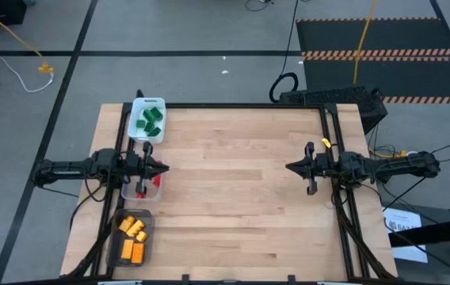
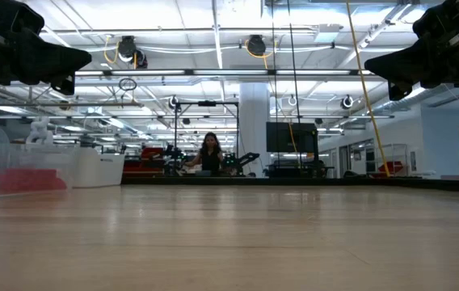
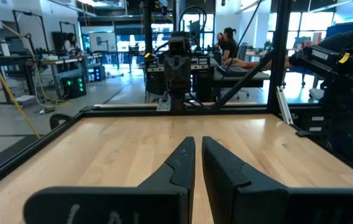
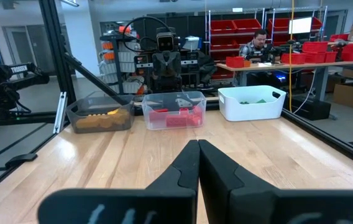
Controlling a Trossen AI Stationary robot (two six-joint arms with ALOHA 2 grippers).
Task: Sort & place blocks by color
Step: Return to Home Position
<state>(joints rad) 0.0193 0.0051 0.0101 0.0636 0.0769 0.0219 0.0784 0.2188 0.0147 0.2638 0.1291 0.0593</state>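
Observation:
Green blocks (image 1: 151,120) lie in a white tray (image 1: 136,127) at the table's far left. Red blocks (image 4: 178,117) lie in a clear tray (image 4: 175,99) at the left edge. Orange blocks (image 1: 132,230) lie in a dark tray (image 1: 117,247) at the near left. My left gripper (image 1: 164,168) is shut, level, above the clear tray's inner side, pointing at the table's middle. At the right side my right gripper (image 1: 288,167) is shut and level above the bare wood, pointing left. Both hang well above the table, the left gripper (image 2: 80,58) and the right gripper (image 2: 375,61) in the low view.
A black frame rail (image 1: 241,105) runs round the wooden table (image 1: 241,206). The wood between the two grippers is bare. Beyond the table, people sit at benches in the room, one of them (image 4: 255,43) behind the white tray (image 4: 251,102).

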